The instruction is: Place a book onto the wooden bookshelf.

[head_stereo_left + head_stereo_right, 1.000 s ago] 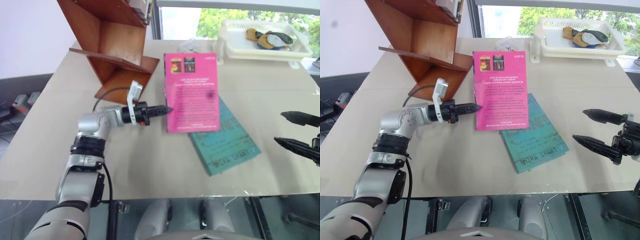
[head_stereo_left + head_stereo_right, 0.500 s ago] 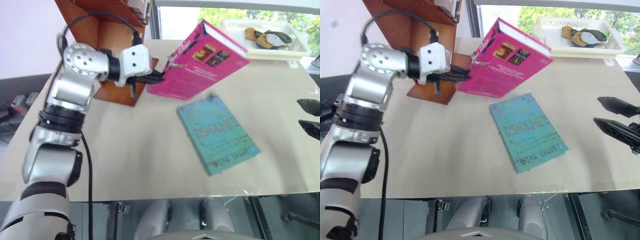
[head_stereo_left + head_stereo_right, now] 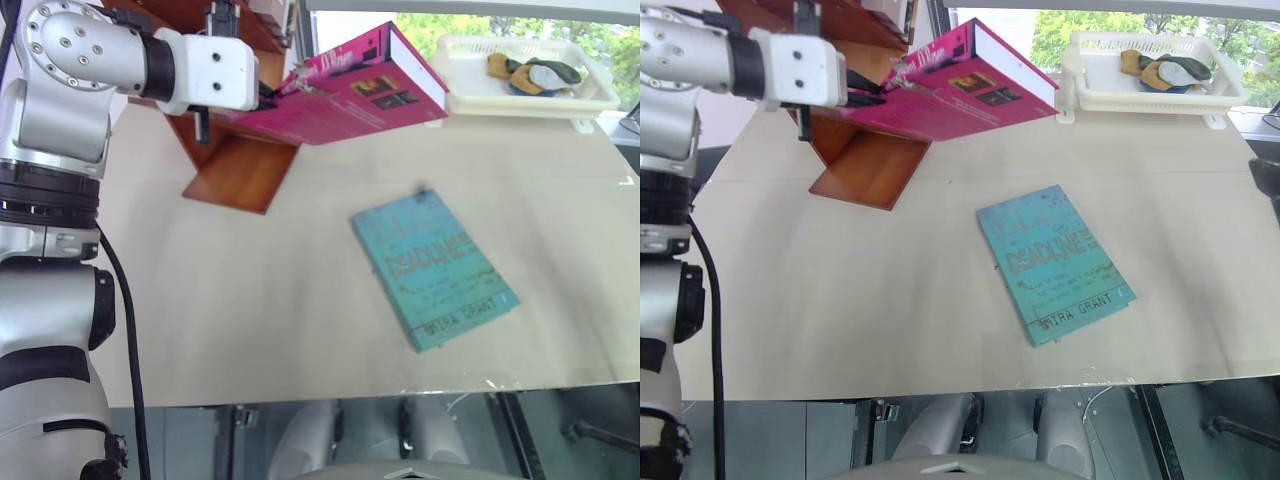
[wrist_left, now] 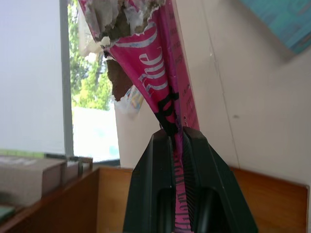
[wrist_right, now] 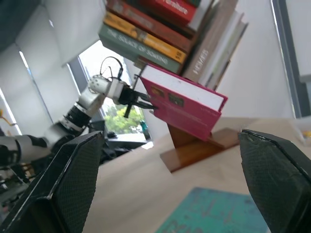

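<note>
One cover edge of the book (image 3: 345, 95) we pinch in our left gripper (image 4: 176, 141), clearing the table toward the wooden bookshelf (image 3: 235, 165); our right gripper (image 5: 167, 189) stands spread.

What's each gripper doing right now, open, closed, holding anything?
Left gripper: closed on the pink book, held above the table.
Right gripper: jaws open, holding nothing.

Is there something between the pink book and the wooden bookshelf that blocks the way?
Nothing visible stands between them. The left gripper holds the pink book in the air by its edge, right beside the wooden bookshelf. The shelf already holds other books, so free room is hard to judge. The teal book lies apart on the table.
</note>
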`<act>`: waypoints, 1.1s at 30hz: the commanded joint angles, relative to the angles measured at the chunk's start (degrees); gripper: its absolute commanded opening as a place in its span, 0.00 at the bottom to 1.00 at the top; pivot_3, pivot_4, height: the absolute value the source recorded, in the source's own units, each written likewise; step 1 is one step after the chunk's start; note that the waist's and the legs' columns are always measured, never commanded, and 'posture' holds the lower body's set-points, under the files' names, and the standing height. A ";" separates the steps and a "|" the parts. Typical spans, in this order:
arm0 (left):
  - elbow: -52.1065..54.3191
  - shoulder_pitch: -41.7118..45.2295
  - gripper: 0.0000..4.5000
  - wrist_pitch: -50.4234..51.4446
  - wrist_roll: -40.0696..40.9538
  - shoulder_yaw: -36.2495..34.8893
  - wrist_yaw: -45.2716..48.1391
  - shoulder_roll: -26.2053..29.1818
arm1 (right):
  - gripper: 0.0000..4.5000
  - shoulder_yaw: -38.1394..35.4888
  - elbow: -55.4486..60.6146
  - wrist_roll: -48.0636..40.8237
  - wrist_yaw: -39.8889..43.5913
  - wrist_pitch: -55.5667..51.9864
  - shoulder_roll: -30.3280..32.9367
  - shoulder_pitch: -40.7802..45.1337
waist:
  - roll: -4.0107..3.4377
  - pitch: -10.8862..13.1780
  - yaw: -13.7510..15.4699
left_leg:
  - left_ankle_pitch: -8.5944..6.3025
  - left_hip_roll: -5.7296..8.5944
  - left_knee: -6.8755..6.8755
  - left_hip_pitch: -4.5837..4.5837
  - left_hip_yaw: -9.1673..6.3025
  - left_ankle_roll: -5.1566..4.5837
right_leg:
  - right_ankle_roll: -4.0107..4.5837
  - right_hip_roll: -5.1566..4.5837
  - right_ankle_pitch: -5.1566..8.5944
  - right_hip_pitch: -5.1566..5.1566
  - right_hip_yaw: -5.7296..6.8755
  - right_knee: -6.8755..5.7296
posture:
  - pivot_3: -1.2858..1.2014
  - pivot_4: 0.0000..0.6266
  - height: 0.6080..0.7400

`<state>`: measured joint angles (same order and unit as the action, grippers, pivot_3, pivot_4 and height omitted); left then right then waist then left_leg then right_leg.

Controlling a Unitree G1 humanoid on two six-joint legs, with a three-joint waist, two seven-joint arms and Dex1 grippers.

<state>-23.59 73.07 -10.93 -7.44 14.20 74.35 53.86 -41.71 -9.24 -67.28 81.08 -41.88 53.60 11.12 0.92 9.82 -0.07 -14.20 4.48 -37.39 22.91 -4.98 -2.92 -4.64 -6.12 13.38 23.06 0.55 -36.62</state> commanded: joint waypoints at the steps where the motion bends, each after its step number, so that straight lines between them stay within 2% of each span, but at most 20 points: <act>1: -2.56 5.63 0.01 -3.70 -1.92 -2.02 -0.04 2.66 | 1.00 -1.42 -1.36 -0.09 1.82 0.09 0.89 1.52 | 0.02 0.02 -0.15 | 0.00 0.00 -0.01 0.00 0.01 0.00 | 0.00 0.00 0.00 0.01 0.00 -0.02 | 0.52 0.24 1.00; 8: -4.90 7.41 0.01 -6.42 -2.17 -2.68 1.73 5.12 | 1.00 -1.42 -3.25 0.62 3.65 -0.54 1.34 3.09 | 0.02 0.03 -0.64 | 0.01 0.01 -0.02 -0.02 0.06 0.01 | -0.01 0.00 0.00 0.07 -0.06 -0.12 | 0.52 0.24 1.00; 19: -2.51 2.94 0.01 -5.14 -1.90 -4.74 3.01 10.24 | 1.00 -0.56 -6.29 2.57 5.53 -0.90 2.63 5.20 | 0.02 0.03 -0.77 | 0.01 -0.01 -0.04 -0.01 0.19 0.00 | -0.02 0.03 0.00 0.19 -0.21 -0.22 | 0.52 0.24 1.00; 27: -6.09 3.47 0.01 -13.38 -3.40 -5.46 -1.10 11.56 | 1.00 0.13 -8.22 3.58 6.04 -1.29 2.91 7.50 | 0.02 0.02 -0.57 | 0.02 -0.02 -0.04 -0.01 0.26 0.02 | -0.02 0.03 -0.01 0.22 -0.28 -0.25 | 0.52 0.24 1.00; 33: -12.03 4.29 0.01 -18.35 -8.13 -4.21 -3.86 14.03 | 1.00 0.99 -9.68 4.65 6.42 -1.47 3.15 9.62 | 0.02 0.02 -0.93 | 0.01 -0.03 -0.06 -0.01 0.31 0.01 | -0.09 0.06 -0.05 0.24 -0.33 -0.25 | 0.52 0.24 1.00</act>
<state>-34.82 75.11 -27.68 -14.82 11.46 72.22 66.01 -40.35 -19.30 -62.58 85.97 -43.44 55.11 19.57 0.94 9.85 -1.00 -14.19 4.43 -37.45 22.89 -4.63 -2.92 -4.74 -6.04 13.33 23.31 0.18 -36.88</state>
